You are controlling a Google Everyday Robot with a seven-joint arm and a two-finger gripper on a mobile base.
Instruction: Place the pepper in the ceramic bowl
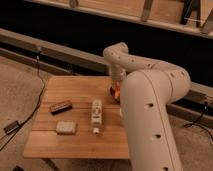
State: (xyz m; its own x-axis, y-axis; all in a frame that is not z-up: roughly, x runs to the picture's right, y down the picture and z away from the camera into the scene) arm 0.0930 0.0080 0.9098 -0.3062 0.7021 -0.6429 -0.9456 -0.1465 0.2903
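the gripper [116,88] is at the right edge of the desk [75,92], right by the pepper [116,93]; i cannot tell if it grips

Arm [150,107] hides ceramic bowl by the claw [115,88].

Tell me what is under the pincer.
Just below the pincer, over the table's right side, an orange-red pepper shows. The arm covers whatever lies beneath it.
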